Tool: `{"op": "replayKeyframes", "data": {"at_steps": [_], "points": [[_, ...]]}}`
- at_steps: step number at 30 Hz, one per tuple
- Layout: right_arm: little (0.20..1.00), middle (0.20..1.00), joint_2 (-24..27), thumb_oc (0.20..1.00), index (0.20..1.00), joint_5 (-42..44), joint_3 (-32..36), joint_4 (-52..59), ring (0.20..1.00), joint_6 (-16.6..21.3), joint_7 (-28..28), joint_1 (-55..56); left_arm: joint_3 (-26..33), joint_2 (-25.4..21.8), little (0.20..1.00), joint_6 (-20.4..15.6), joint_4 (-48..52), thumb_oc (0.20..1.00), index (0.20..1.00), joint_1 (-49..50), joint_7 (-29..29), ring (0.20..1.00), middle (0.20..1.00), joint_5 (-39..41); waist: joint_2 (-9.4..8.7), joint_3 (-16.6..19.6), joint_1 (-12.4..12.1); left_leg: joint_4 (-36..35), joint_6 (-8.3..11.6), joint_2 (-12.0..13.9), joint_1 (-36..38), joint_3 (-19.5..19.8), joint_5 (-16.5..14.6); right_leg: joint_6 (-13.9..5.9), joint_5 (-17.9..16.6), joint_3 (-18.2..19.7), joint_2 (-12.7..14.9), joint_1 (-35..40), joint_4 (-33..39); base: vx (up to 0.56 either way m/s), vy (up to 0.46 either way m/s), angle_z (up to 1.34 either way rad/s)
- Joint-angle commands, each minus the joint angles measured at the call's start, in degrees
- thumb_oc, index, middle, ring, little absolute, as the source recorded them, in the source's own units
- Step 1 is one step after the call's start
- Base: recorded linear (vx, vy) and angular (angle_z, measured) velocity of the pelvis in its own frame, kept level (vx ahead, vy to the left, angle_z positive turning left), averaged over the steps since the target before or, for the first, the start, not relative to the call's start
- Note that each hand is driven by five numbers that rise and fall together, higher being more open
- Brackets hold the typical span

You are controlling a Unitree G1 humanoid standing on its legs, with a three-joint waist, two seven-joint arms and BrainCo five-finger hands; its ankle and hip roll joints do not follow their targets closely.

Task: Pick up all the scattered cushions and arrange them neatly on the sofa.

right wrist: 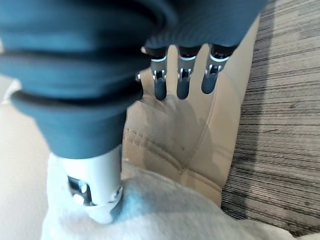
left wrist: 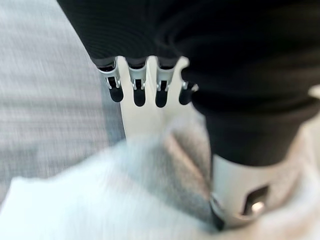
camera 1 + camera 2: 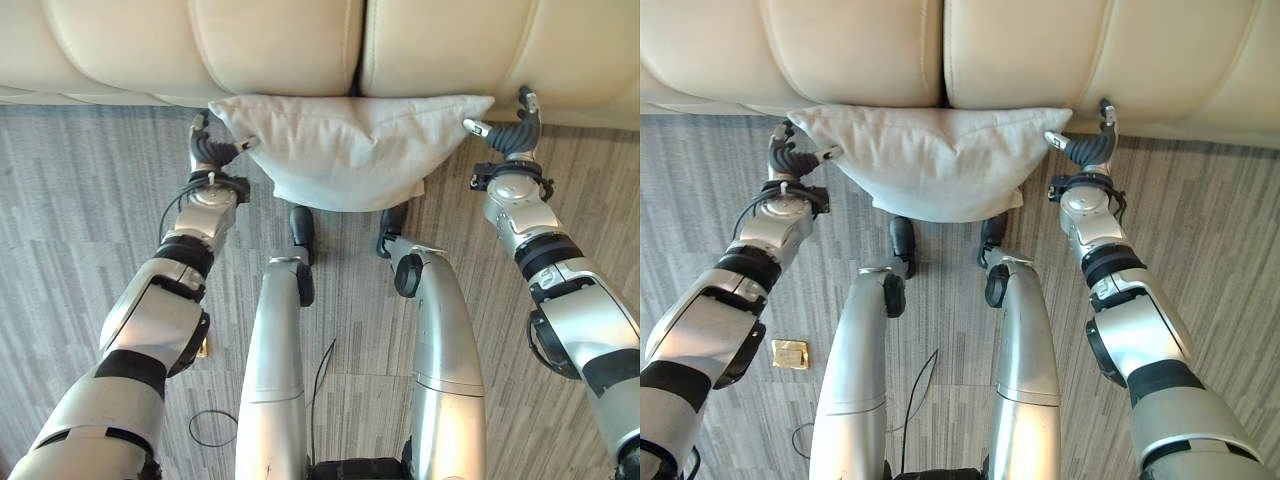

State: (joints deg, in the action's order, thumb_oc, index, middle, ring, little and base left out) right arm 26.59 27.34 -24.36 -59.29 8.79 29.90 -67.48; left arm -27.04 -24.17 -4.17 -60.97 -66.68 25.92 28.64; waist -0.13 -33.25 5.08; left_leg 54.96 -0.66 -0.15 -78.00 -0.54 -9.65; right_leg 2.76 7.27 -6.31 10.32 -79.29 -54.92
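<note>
A pale grey cushion (image 3: 345, 150) is in front of the cream sofa (image 3: 280, 45), its top edge level with the seat front and its middle sagging toward the floor. My left hand (image 3: 208, 152) is open at its left corner, thumb (image 2: 240, 200) pressed into the cloth (image 2: 100, 200). My right hand (image 3: 515, 132) is open at the right corner the same way, with its thumb (image 1: 95, 195) on the cushion (image 1: 160, 210) and its fingers (image 1: 182, 80) pointing at the sofa front (image 1: 175, 135).
Grey striped carpet (image 3: 80, 200) runs along the sofa's front. A small gold square packet (image 3: 790, 353) lies on the floor by my left arm.
</note>
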Motion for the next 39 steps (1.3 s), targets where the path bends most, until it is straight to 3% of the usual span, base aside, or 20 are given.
{"op": "replayKeyframes", "data": {"at_steps": [1,2,3,4,5,7,12,14,20,22,28,35,36,39], "points": [[1.000,1.000,-7.42,1.000,1.000,7.69,-2.28,0.60,1.000,1.25,-4.77,0.17,-1.53,8.70,1.000,-2.27,2.58,1.000,1.000,0.04,-2.12,1.000,1.000,4.49,0.72,3.46,-1.68,-0.87,-1.20,-3.00,2.99,-3.94,-4.23,-2.60,8.76,2.60,-2.15,2.02,-1.77,0.01,-0.016,-0.03],[1.000,1.000,-8.49,1.000,1.000,9.54,-1.95,1.29,1.000,2.13,-5.24,-0.22,-1.49,10.43,1.000,-2.70,3.31,1.000,1.000,-0.52,-2.29,1.000,1.000,5.91,0.72,3.46,-1.70,-1.19,-1.29,-3.19,3.14,-3.85,-4.16,-2.59,8.68,2.66,-2.24,2.22,-1.55,0.00,0.000,0.00],[0.514,0.514,-8.98,0.514,0.514,10.42,-1.47,2.06,0.514,2.75,-5.48,-0.76,-1.66,12.00,1.000,-3.37,4.73,1.000,1.000,-0.69,-2.76,1.000,1.000,7.63,0.80,3.62,-1.65,-1.55,-1.33,-3.44,3.11,-3.76,-3.99,-2.61,8.59,2.78,-2.31,2.14,-1.38,0.01,-0.026,0.06],[0.200,0.200,-9.38,0.200,0.200,10.33,-1.14,2.63,0.200,3.36,-5.08,-0.95,-1.69,13.27,1.000,-3.70,5.74,1.000,1.000,-0.72,-3.04,1.000,1.000,8.60,0.87,4.03,-1.56,-1.88,-1.36,-3.57,2.92,-3.81,-3.70,-2.63,8.41,2.80,-2.32,1.86,-1.11,0.01,-0.016,0.13],[0.200,0.200,-9.78,0.200,0.200,10.41,-0.50,3.22,0.200,3.92,-4.79,-0.76,-1.66,14.13,1.000,-3.90,6.40,1.000,1.000,-0.42,-3.14,1.000,1.000,9.16,0.89,4.54,-1.52,-2.68,-1.39,-3.71,3.11,-3.82,-3.43,-2.73,8.19,2.86,-2.36,1.96,-0.47,0.00,-0.007,0.14],[0.200,0.200,-10.80,0.200,0.200,11.78,1.02,4.55,0.200,5.70,-4.33,-0.83,-1.14,15.76,0.200,-4.82,7.52,0.200,0.200,-0.67,-2.96,0.200,0.200,10.39,0.88,5.15,-1.46,-4.40,-1.37,-3.91,4.24,-3.65,-2.90,-3.00,7.51,2.80,-2.72,3.07,1.28,-0.01,-0.007,0.16],[0.200,0.200,-12.12,0.200,0.200,12.33,2.10,6.28,0.200,6.92,-4.62,-0.45,-0.96,18.01,0.200,-5.79,9.20,0.200,0.200,-0.35,-3.90,0.200,0.200,13.30,0.99,6.53,-1.30,-10.80,-1.11,-4.07,8.29,-2.99,-0.85,-3.72,5.34,2.32,-3.38,7.04,7.27,-0.04,-0.011,-0.01],[0.200,0.200,-13.38,0.200,0.200,12.93,3.64,9.51,0.200,7.90,-4.37,1.52,0.42,20.93,0.200,-7.06,11.81,0.200,0.200,2.07,-5.47,0.200,0.200,19.58,1.05,7.09,-1.09,-16.95,-0.40,-3.67,13.36,-2.33,1.12,-4.54,3.47,1.67,-3.65,12.13,12.99,-0.09,-0.021,-0.04],[0.200,0.200,-15.66,0.200,0.200,12.59,6.58,19.78,0.200,8.73,-4.95,12.87,1.53,21.92,0.200,-8.52,19.57,0.200,0.200,10.73,-5.69,0.200,0.200,20.17,0.75,7.38,-1.13,-31.40,1.04,-3.53,28.05,-1.01,6.05,-5.82,-0.98,0.32,-4.56,26.45,26.74,-0.04,-0.011,0.00],[0.200,0.200,-15.57,0.200,0.200,12.30,6.85,20.59,0.200,8.50,-5.21,14.66,1.40,21.72,0.200,-8.82,20.93,0.200,0.200,12.16,-5.26,0.200,0.200,19.24,0.72,7.46,-1.28,-33.31,1.07,-3.62,30.59,-0.72,6.65,-5.91,-1.56,0.12,-4.76,29.04,28.78,0.00,0.000,0.00],[0.200,0.200,-14.26,0.200,0.200,7.27,7.21,35.15,0.200,6.17,-8.16,34.72,1.23,13.95,0.200,-5.90,36.75,0.200,0.200,28.41,-4.09,0.200,0.200,5.71,-0.62,9.78,-2.08,-46.06,1.15,-2.70,49.79,-0.70,9.16,-7.08,-4.78,-1.08,-5.30,48.12,41.30,0.04,-0.002,-0.08],[0.200,0.200,-12.40,0.200,0.200,1.12,9.16,45.20,0.200,3.27,-13.41,50.62,4.16,11.40,0.200,-4.63,48.50,0.200,0.200,46.92,-8.17,0.200,0.200,3.52,-0.82,14.59,-2.58,-56.37,1.66,-1.94,64.41,-1.79,11.09,-8.09,-6.86,-1.76,-6.17,63.05,51.22,0.09,0.018,-0.07],[0.200,0.200,-11.53,0.200,0.200,-0.05,10.45,47.79,0.200,2.35,-15.48,55.15,5.94,10.51,0.200,-3.89,50.75,0.200,0.200,52.49,-9.62,0.200,0.200,3.44,-0.65,16.97,-2.56,-59.77,2.10,-1.66,67.92,-2.28,12.04,-8.55,-7.67,-2.30,-6.49,66.47,54.46,0.10,0.012,-0.13],[0.200,0.200,-10.96,0.200,0.200,-1.03,11.99,50.74,0.200,1.47,-17.39,60.14,7.66,9.36,0.200,-2.93,53.25,0.200,0.200,58.46,-11.58,0.200,0.200,4.05,-0.82,18.90,-2.50,-59.96,2.81,-1.38,69.98,-2.95,11.71,-9.18,-8.81,-2.93,-6.70,69.78,57.68,0.05,0.002,0.00]]}}
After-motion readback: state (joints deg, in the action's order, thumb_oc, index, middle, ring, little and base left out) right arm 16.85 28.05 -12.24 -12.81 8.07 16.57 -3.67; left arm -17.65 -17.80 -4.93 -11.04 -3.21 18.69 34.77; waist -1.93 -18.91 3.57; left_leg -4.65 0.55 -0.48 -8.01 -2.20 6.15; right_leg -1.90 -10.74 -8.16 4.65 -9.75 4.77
